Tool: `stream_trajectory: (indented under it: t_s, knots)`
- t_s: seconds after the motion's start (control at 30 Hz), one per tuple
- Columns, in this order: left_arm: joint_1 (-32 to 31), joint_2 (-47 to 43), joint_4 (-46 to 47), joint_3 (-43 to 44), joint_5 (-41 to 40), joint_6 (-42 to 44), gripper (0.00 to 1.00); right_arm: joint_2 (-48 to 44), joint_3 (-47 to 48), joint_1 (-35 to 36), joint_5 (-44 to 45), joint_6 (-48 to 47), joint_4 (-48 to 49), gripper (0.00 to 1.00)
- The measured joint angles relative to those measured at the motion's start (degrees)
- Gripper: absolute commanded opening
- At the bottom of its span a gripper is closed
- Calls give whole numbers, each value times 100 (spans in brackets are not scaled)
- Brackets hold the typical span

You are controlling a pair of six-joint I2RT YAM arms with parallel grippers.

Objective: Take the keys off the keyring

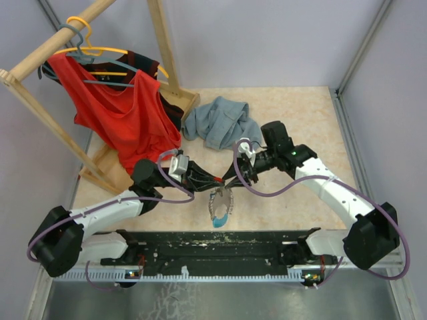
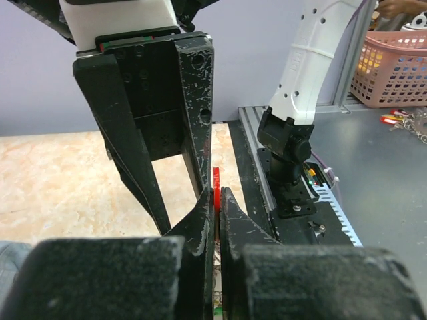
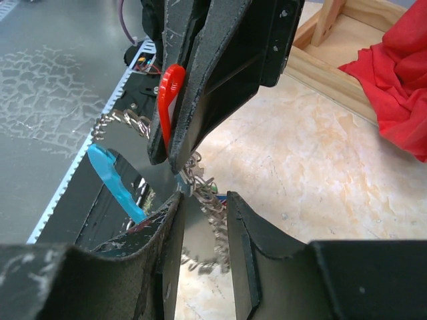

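The left claw (image 2: 218,200) is pressed together on the red key (image 3: 170,93). The right claw (image 3: 203,207) stands spread at the chain (image 3: 212,217). The keyring (image 1: 220,212) hangs below them. I'd pinch the ring close to the key, then work the key round without tugging.

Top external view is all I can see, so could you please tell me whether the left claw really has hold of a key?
Observer: Yes. In the left wrist view the left claw is shut on a red key; only a thin red edge shows between its fingers.
Operator: Thank you. And the other one?
Observer: The right wrist view shows the right claw open, with the chain visible through the gap between its fingers.
Operator: And the keyring?
Observer: Its light blue part hangs outside both claws, left of the red key in that view.
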Motion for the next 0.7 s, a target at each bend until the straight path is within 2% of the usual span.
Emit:
stream_trajectory:
  t_s: [0.7]
  knots:
    - [24, 35, 398, 2, 485, -131, 0, 66, 0, 129, -184, -400, -210, 28]
